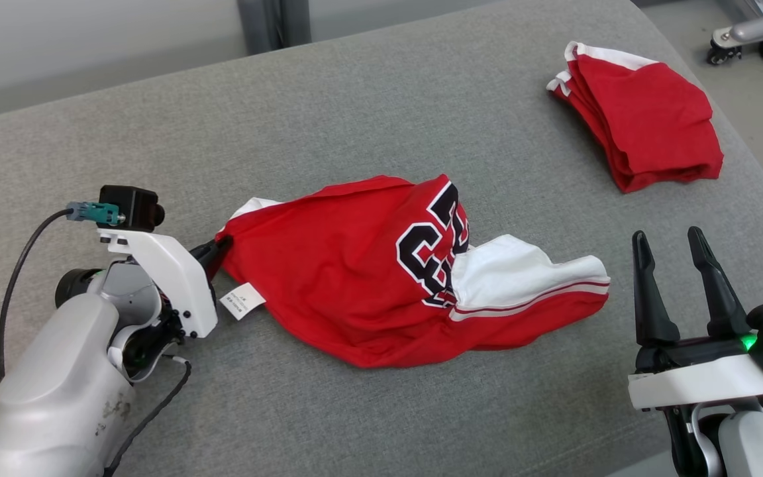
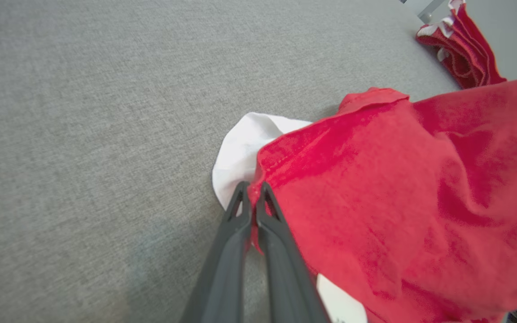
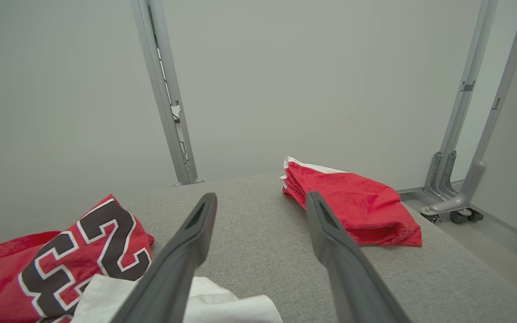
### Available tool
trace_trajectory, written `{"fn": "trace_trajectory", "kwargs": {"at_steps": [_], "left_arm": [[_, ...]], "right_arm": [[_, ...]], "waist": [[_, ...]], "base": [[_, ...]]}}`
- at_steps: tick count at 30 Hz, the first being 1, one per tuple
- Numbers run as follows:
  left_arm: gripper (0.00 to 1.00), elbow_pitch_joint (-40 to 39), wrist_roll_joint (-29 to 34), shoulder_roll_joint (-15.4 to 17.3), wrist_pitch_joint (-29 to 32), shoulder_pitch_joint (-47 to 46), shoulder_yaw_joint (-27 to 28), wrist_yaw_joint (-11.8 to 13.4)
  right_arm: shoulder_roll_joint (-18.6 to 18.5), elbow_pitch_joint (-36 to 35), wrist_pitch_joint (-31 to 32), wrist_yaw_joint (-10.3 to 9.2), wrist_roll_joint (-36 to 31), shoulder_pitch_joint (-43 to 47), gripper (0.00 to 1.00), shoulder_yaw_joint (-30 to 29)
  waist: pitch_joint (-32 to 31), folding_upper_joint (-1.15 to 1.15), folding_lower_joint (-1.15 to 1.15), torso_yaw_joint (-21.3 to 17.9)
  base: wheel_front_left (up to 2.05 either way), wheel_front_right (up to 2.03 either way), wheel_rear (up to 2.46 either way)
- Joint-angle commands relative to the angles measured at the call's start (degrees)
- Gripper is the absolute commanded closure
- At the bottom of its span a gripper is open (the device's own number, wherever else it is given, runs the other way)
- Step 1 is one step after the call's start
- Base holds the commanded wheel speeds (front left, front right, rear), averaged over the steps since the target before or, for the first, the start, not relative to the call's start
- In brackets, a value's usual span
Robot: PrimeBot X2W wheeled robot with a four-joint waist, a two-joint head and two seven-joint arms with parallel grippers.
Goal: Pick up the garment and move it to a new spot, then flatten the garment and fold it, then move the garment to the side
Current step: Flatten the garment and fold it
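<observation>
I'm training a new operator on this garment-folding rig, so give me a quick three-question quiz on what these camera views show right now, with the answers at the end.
1. True or false: the left gripper is shut on an edge of the crumpled red jersey with the black number 23.
2. Where does the folded red cloth with white trim lie on the grey fabric surface? A: at the far right, apart from the jersey. B: under the jersey. C: hanging off the left edge.
3. Fill in: the right gripper is ____, holding nothing.
Key: 1 true; 2 A; 3 open.
</observation>
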Motion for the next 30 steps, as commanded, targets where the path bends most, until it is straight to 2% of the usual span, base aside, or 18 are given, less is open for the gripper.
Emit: {"fn": "trace_trajectory", "kwargs": {"at_steps": [1, 8, 16, 30], "left_arm": [[1.0, -0.25, -0.6, 0.38, -0.37, -0.87, -0.34, -0.08], [1.0, -1.54, -2.28, 0.17, -4.52, -1.21, -2.32, -0.08], [1.0, -2.63, -2.73, 0.27, -9.54, 1.99, -2.1, 0.08], [1.0, -8.21, -5.79, 5.03, -13.84, 14.1, 1.91, 5.65]], "right_arm": [[-0.18, 0.02, -0.3, 0.01, -0.14, -0.11, 0.0, -0.14], [-0.19, 1.03, -0.3, 0.01, -0.73, -0.21, 0.0, -0.83], [-0.21, 2.66, -0.31, 0.01, -1.64, 0.68, 0.0, -2.33], [-0.31, 4.2, -0.3, 0.01, -1.81, 1.79, 0.0, -4.46]], "waist": [[-0.28, 0.0, 0.0, 0.29], [-2.85, 0.0, 0.0, 2.61], [-7.72, 0.0, 0.0, 7.47], [-12.07, 0.0, 0.0, 14.53]], "base": [[0.0, 0.0, 0.0], [0.0, 0.0, 0.0], [0.0, 0.0, 0.0], [0.0, 0.0, 0.0]]}}
